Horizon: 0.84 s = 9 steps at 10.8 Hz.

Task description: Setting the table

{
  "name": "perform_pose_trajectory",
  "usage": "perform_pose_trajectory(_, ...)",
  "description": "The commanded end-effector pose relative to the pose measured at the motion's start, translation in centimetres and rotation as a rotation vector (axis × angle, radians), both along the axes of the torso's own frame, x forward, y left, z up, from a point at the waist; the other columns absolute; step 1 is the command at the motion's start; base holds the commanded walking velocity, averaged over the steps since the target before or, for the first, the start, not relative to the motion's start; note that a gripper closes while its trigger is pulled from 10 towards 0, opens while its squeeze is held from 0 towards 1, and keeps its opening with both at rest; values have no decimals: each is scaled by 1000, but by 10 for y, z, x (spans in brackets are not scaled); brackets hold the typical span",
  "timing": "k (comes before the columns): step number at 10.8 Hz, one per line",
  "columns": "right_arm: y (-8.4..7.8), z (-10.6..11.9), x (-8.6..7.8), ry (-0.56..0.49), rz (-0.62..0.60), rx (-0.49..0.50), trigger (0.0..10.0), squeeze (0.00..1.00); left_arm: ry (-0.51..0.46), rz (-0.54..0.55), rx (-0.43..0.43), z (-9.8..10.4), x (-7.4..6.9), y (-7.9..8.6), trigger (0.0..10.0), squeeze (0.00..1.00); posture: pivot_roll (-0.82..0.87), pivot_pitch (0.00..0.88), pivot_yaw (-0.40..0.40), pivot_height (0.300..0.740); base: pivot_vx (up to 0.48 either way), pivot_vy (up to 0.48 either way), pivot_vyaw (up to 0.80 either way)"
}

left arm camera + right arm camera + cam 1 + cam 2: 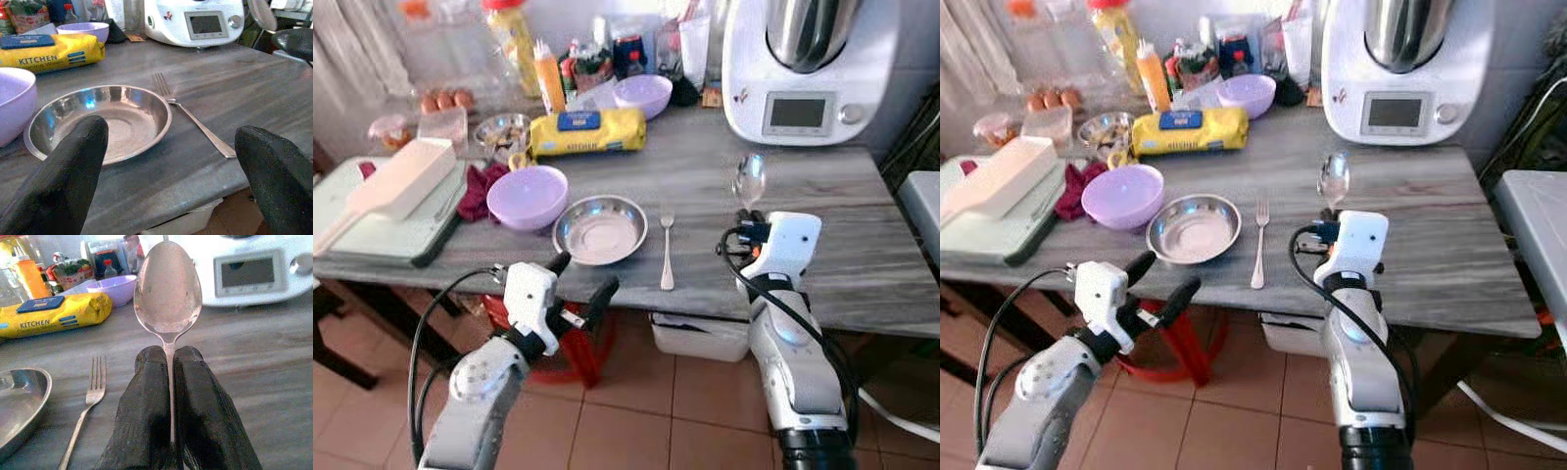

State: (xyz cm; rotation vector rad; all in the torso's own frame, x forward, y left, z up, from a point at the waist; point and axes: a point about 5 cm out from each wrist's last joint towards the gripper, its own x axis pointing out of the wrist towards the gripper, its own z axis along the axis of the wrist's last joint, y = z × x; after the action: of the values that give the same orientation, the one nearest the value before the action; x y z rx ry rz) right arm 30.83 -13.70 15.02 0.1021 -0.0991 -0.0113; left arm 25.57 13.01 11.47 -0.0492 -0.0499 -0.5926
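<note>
Left eye view: the right tool [745, 217] hangs above the grey surface [862, 245], pinching a spoon [749, 179] by its handle, bowl pointing away from the robot. A fork [667, 253] lies to its left, just beside a steel plate [600, 230].

Left wrist view: the left tool's fingers [63, 181] are spread wide, apart from the plate, at the surface's near edge.

Right wrist view: both fingers [146, 416] press against the spoon's stem; the bowl stands beyond the fingertips.

Spoon [749, 179] in right gripper [745, 217]
</note>
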Motion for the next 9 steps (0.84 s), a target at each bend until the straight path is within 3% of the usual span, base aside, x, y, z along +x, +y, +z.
perform_pose_trajectory(1, 6, -2, 6, 37, 14, 42, 10000, 0, 8, -17, 14, 0, -4, 7, 10000, 0, -36, 107, 90, 740, 0, 0, 0)
perform_pose_trajectory(4, 15, -20, 20, 186, 35, 85, 10000, 0, 41, -54, 37, -3, -8, 9, 10000, 0, -35, 120, 99, 740, 0, 0, 0)
perform_pose_trajectory(9, 24, -31, 33, 260, 69, 134, 10000, 0, 46, -80, 34, -2, -6, 4, 10000, 0, -30, 112, 99, 740, 0, 0, 0)
